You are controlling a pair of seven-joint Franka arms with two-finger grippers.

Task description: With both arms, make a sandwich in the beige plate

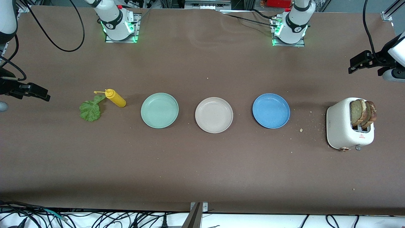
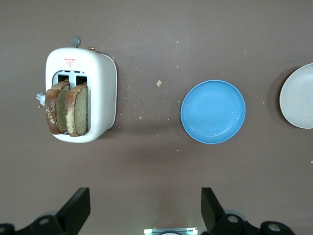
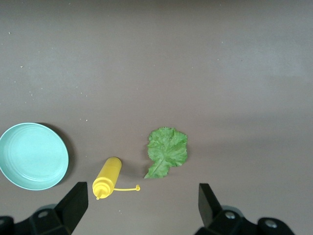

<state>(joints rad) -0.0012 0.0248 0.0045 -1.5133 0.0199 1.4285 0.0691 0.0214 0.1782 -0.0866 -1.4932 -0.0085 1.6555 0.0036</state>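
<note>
The beige plate [image 1: 214, 115] [image 2: 299, 97] lies bare at the middle of the table, between a mint-green plate and a blue plate. Two brown toasted bread slices [image 1: 363, 113] [image 2: 68, 107] stand in a white toaster [image 1: 349, 128] [image 2: 100, 93] at the left arm's end. A green lettuce leaf [image 1: 90, 109] [image 3: 167, 151] lies flat at the right arm's end. My left gripper [image 1: 359, 61] [image 2: 145, 198] hangs open and empty over bare table near the toaster. My right gripper [image 1: 38, 91] [image 3: 142, 193] hangs open and empty over bare table near the lettuce.
A yellow squeeze bottle [image 1: 115, 98] [image 3: 107, 177] stands upright, near the lettuce's tip. The mint-green plate [image 1: 159, 110] [image 3: 32, 155] and the blue plate [image 1: 271, 110] [image 2: 213, 111] hold nothing. Crumbs [image 1: 301, 129] dot the brown table near the toaster.
</note>
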